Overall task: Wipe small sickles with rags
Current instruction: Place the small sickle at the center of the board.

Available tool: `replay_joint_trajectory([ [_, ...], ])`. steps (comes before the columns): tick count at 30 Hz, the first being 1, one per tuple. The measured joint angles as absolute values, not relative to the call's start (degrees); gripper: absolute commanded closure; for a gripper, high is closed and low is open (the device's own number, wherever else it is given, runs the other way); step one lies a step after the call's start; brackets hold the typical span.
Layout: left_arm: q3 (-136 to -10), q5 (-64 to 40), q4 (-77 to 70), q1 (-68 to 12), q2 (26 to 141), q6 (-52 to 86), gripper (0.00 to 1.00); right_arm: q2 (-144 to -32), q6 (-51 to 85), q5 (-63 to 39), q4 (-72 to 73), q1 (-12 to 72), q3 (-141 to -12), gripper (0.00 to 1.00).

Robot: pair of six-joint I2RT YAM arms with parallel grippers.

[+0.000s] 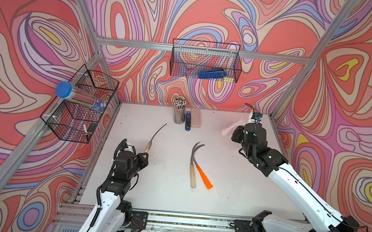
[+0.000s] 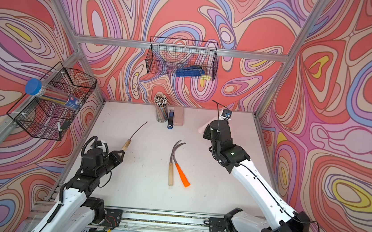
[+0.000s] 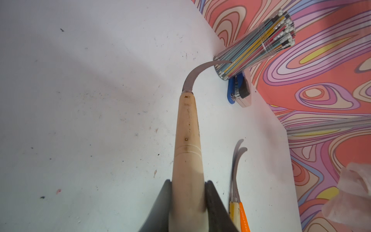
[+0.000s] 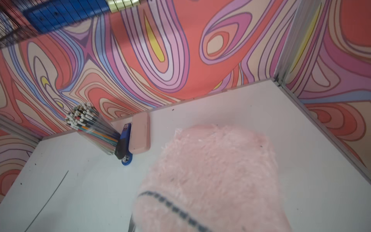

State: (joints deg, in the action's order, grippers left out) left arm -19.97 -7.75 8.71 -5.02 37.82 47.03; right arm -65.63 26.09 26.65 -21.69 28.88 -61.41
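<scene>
- Fuzzy pale-pink rag point(image 4: 210, 176) is clenched in the right claw point(image 1: 235, 133), near the white worktop point(image 1: 150, 187)'s far right corner.
- Smooth wooden-handled sickle point(image 3: 186, 140), blade thin and curved, is grasped by the left claw point(image 3: 187, 192).
- Side by side mid-worktop are laid the orange-handled sickle point(image 1: 204, 178) and second wooden sickle point(image 1: 192, 175).

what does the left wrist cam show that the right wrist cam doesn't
Left wrist only: the left hand's grip on the wooden-handled sickle, plus the orange-handled sickle and a second wooden one lying on the table. Right wrist only: the wire basket holding a blue tool. Both: the pencil cup, blue stapler and rag.
</scene>
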Motion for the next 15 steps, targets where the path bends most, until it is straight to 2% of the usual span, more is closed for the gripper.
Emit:
replay_joint_trajectory([
  [5,-20.0,-3.2,7.2,-6.9,43.4,45.2,1.0,-62.2,28.1,27.7,-21.1,28.9,-56.6,1.0],
  [15,-23.8,6.8,4.9,-15.5,54.7,41.9,1.0,-66.1,28.8,27.7,-20.2,28.8,-57.4,1.0],
])
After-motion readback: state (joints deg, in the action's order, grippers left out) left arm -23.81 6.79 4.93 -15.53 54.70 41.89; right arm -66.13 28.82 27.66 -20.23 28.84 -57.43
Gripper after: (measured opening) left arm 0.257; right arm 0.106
